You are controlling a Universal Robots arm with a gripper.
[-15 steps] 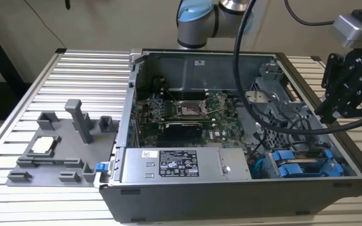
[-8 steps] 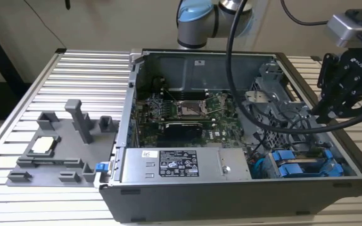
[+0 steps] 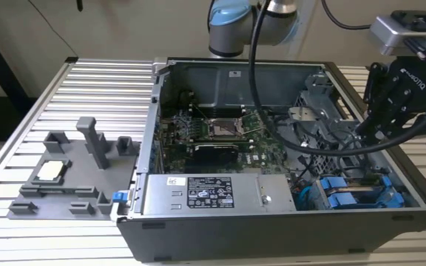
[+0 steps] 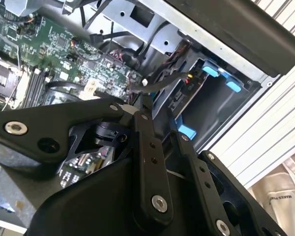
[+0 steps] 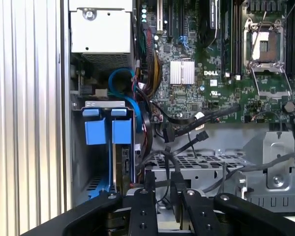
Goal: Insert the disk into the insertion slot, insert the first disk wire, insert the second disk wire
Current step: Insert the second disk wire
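You have the gripper (image 4: 140, 105) over the case (image 3: 272, 235), near rim height, fingers drawn narrow among black cables (image 5: 187, 142); any grasp cannot be told. The disk (image 3: 344, 199) sits in the slot (image 3: 389, 198), at the exterior view's lower right.

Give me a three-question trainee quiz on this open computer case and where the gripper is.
1. True or false: the grey fixture tray lies on the slatted table, outside the computer case.
2. Fill in: in the exterior view, the gripper hangs over the case's ___ side.
3. Where do the blue carriers sit? A: in the drive bay; B: on the grey fixture tray; C: in the gripper.
Key: 1 true; 2 right; 3 A.
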